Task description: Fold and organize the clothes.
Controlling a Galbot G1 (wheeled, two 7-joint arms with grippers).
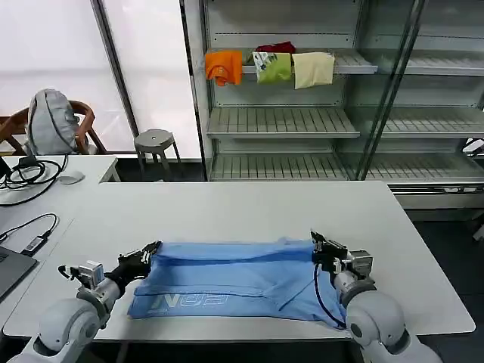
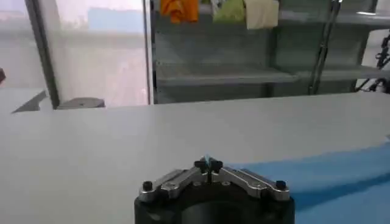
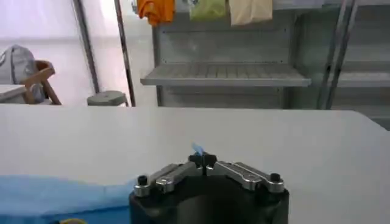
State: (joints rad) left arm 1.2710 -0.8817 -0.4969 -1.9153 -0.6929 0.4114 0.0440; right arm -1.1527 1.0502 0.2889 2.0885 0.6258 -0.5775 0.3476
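The T-shirt lay folded in a band along the near edge of the bench. The left end effector pinched its far left corner; the right end effector pinched its far right corner. Bare bench stretched beyond, toward the shelves

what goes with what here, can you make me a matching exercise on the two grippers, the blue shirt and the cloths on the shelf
1. left gripper
2. right gripper
3. light blue short-sleeved T-shirt
4. orange cloth

a. draped over the shelf edge
b. shut on the shirt's left end
c. lying folded on the white table
d. shut on the shirt's right end

Pairs: 1-b, 2-d, 3-c, 4-a
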